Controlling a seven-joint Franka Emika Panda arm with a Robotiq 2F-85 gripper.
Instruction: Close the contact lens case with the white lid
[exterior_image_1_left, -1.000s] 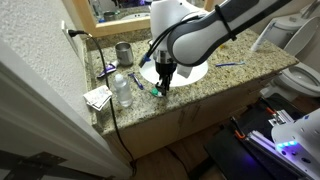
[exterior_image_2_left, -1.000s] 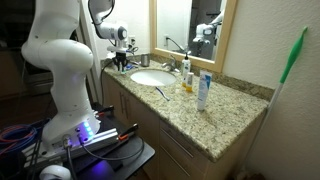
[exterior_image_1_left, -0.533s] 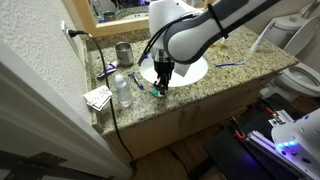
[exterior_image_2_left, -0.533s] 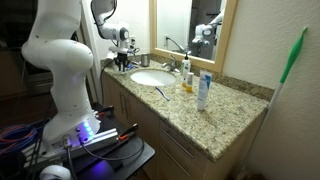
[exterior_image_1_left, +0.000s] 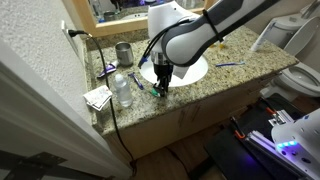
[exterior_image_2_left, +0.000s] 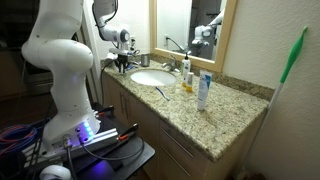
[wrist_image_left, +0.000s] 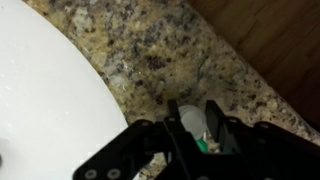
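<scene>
My gripper (wrist_image_left: 192, 112) is shut on the white lid (wrist_image_left: 190, 124), a small round cap held between the two black fingers. A green part of the contact lens case (wrist_image_left: 202, 146) shows just below the lid, between the fingers; the rest of the case is hidden. In both exterior views the gripper (exterior_image_1_left: 162, 87) (exterior_image_2_left: 122, 63) is low over the granite counter by the sink's front edge, and a green speck of the case (exterior_image_1_left: 157, 93) shows at its tip in one of them.
The white sink (exterior_image_1_left: 190, 70) (wrist_image_left: 40, 90) lies right beside the gripper. A clear bottle (exterior_image_1_left: 122, 90), a metal cup (exterior_image_1_left: 124, 52), a blue-handled toothbrush (exterior_image_1_left: 106, 70) and papers (exterior_image_1_left: 98, 97) stand nearby. The counter's front edge (wrist_image_left: 250, 60) is close. A tube (exterior_image_2_left: 203, 92) stands farther along.
The arm has shifted very slightly; the gripper stays low at the same spot on the counter, still shut on the lid.
</scene>
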